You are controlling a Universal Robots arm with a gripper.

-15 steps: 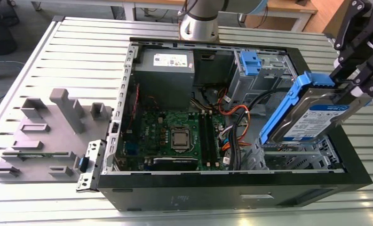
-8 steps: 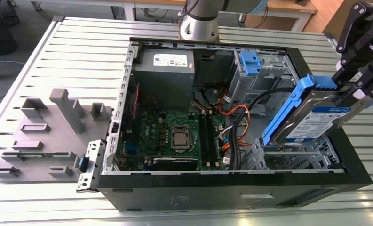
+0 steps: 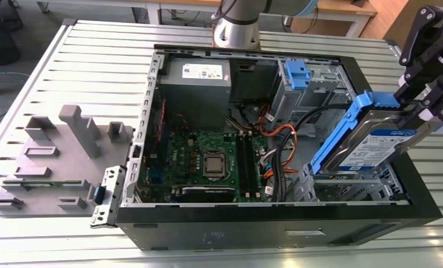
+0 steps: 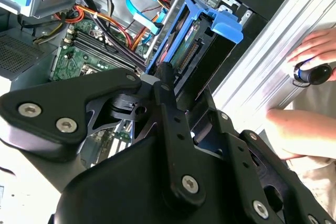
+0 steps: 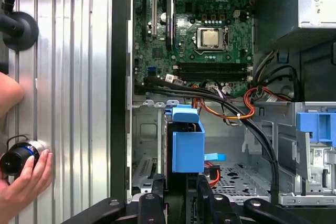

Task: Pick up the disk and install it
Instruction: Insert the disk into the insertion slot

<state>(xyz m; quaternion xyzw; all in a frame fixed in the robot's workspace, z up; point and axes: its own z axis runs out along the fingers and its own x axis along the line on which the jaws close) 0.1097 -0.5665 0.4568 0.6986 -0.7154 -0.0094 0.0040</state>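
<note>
Gripper (image 3: 419,118), part cut off at exterior view's right, clamped on disk (image 3: 370,148), tilted over PC case (image 3: 266,226), upper end hidden.

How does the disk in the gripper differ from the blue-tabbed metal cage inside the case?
The disk is held tilted over the case, clamped by the gripper; the cage sits mounted inside it. The disk shows a solid silver face with a white-and-blue label; the cage is bare grey metal framework. The disk's blue rail runs along its side; the cage has one short blue tab. Both carry blue plastic.
</note>
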